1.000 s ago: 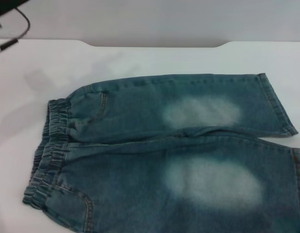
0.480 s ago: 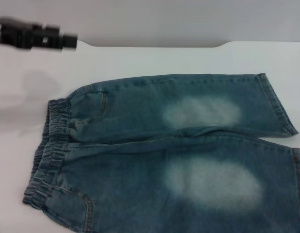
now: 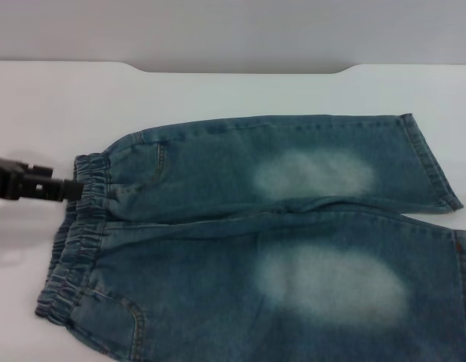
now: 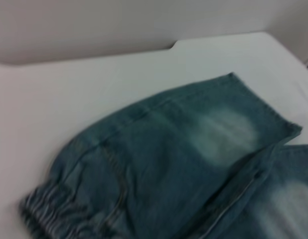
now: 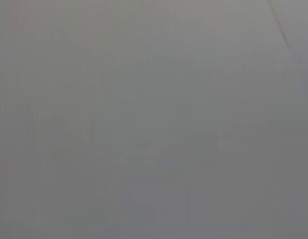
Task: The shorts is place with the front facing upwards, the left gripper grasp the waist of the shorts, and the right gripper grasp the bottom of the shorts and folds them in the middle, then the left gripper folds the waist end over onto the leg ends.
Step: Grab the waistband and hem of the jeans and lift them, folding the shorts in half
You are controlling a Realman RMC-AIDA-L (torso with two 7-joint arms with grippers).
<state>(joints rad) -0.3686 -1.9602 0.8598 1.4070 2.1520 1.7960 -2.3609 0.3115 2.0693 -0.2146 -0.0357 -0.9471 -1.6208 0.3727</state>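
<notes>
I see the shorts (image 3: 278,241) flat on the white desk (image 3: 240,94), waist (image 3: 78,241) toward nine o'clock; my left tool (image 3: 71,190) sits at the waist's nine-o'clock edge. I cannot tell how its fingers stand; touch unclear.

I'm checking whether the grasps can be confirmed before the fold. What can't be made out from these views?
- Left tool: blurred at the waistband in the head view; contact unclear.
- Right tool: in no view; the right wrist view shows only blank grey.
- Shorts: near leg's hem cut off by the head view's edge.
</notes>
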